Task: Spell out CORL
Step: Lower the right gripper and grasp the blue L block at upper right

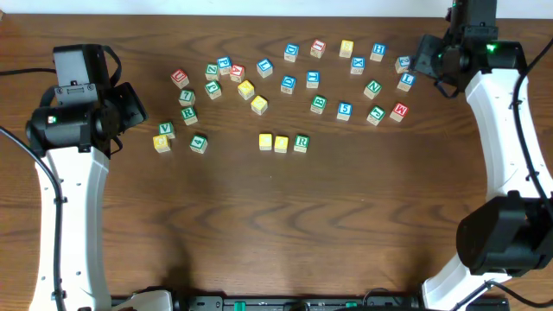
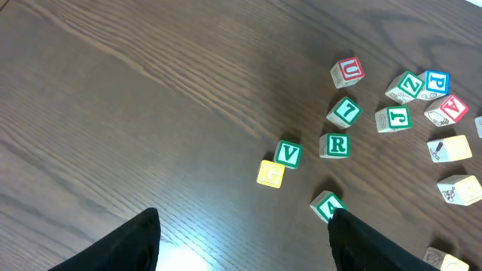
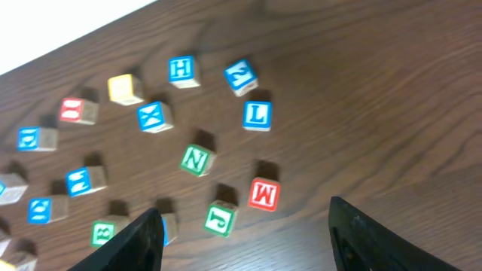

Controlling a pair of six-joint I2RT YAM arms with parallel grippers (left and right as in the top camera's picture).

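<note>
The left pincer [image 2: 245, 245] hangs over the table with its two black fingers [image 2: 139, 242] set wide apart. Between them there is only bare wood and a patch of glare. The right pincer [image 3: 245, 241] is also spread wide and grips nothing. Under both lies a dark brown table [image 1: 285, 233], its grain running roughly side to side. A pale strip shows past its far edge, and the right wrist view shows the same pale ground beyond a corner.

Take the R cube [image 1: 301, 142] as the mark: white-faced with a green letter, it sits near the middle of the table. From the arms' side its letter reads upright. Just beside it on its left sit the two yellow cubes [image 1: 265, 141]. The three form a short row whose long axis runs side to side, parallel to the near edge.

The L cube [image 3: 257, 115] lies well apart from the R cube, beyond it and to its right, near the right pincer. Its blue letter faces up, slightly tilted in the right wrist view. The scatter of other lettered cubes [image 1: 313, 79] spreads beyond the R cube, to both sides. The left pincer is well off to the R cube's left.
</note>
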